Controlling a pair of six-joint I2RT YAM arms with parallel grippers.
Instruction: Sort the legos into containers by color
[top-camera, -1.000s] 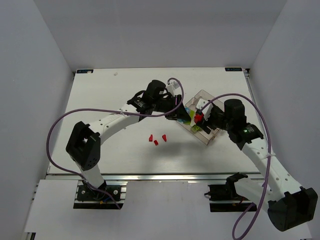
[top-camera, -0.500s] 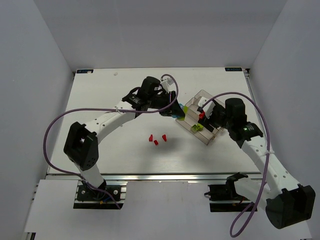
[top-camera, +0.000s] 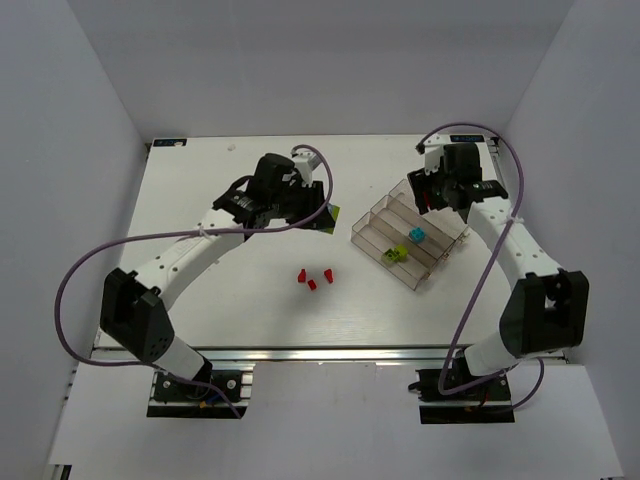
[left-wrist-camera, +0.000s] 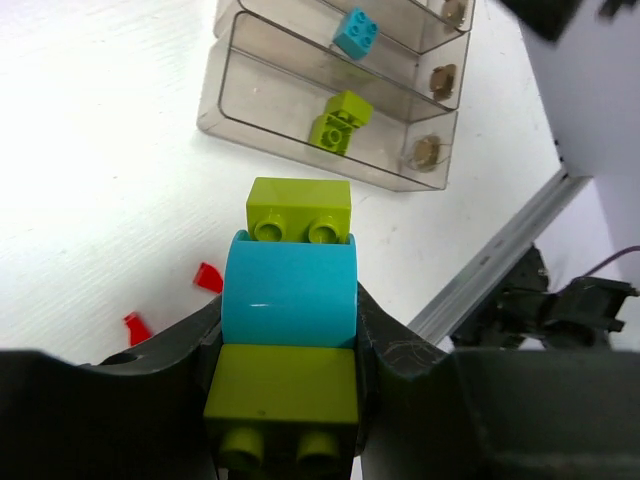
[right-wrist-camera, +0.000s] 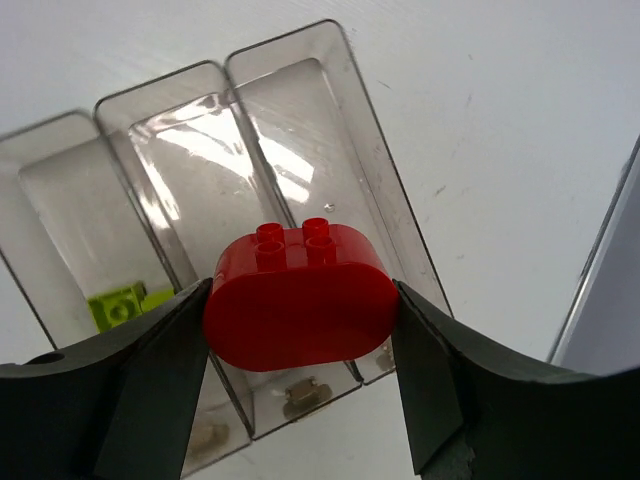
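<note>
Near the centre of the overhead view, the left gripper (left-wrist-camera: 290, 340) is clamped on a stack of plastic bricks. A cyan-blue rounded brick (left-wrist-camera: 290, 300) sits between its fingers. A yellow-green studded brick (left-wrist-camera: 299, 210) is pressed against its outer end, and a second yellow-green brick (left-wrist-camera: 283, 395) against its inner end. The stack is held above the white bench (top-camera: 250, 310), to the left of the clear plastic divided tray (top-camera: 372, 228) and apart from it.

At the upper right of the overhead view, the right gripper (right-wrist-camera: 298, 330) grips a red oval brick (right-wrist-camera: 300, 295) by its two rounded ends, with a smooth side facing the wrist camera. In that wrist view the red oval brick hangs over the tray's narrow compartments without touching them.

Inside the tray, a small cyan-blue square brick (top-camera: 416, 236) lies in one compartment. Small yellow-green bricks (top-camera: 397, 254) lie in the neighbouring compartment, the one nearer the lower edge of the overhead view.

At lower centre of that view, three tiny red pieces (top-camera: 312, 285) lie loose on the bench. They are close together, to the lower left of the tray and well apart from both grippers.
</note>
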